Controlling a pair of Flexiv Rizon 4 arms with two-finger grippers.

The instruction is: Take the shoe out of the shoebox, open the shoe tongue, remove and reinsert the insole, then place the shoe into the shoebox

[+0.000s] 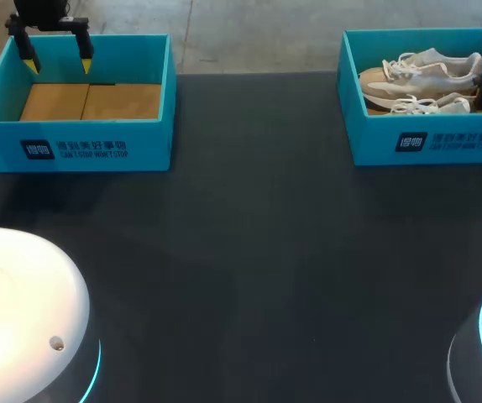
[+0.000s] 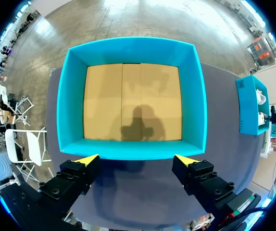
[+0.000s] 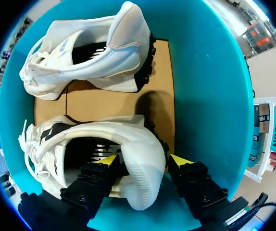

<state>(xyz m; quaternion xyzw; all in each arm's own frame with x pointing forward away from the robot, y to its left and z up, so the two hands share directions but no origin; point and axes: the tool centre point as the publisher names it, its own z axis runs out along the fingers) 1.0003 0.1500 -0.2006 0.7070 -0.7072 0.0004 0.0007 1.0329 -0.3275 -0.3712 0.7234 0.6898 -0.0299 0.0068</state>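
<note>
Inside the right shoebox [image 1: 375, 138], two white shoes lie side by side on the cardboard floor [image 3: 94, 101]. Their long axes run along the box length, with laces and toes toward the left shoebox [image 1: 73, 147] and heels toward the opposite end wall. The first shoe [image 3: 94, 144] stands upright on its sole, exposing a dark lining; it has a white mesh upper, white laces and a black outsole edge. The second shoe [image 3: 87, 53] has the same heading. The right gripper [image 3: 144, 161] is down at the heel end, partly open and straddling the first shoe's heel, with one tip just clear of it. The left gripper [image 2: 137, 159] hangs well apart from this box, over the left shoebox, wide open and holding nothing.
</note>
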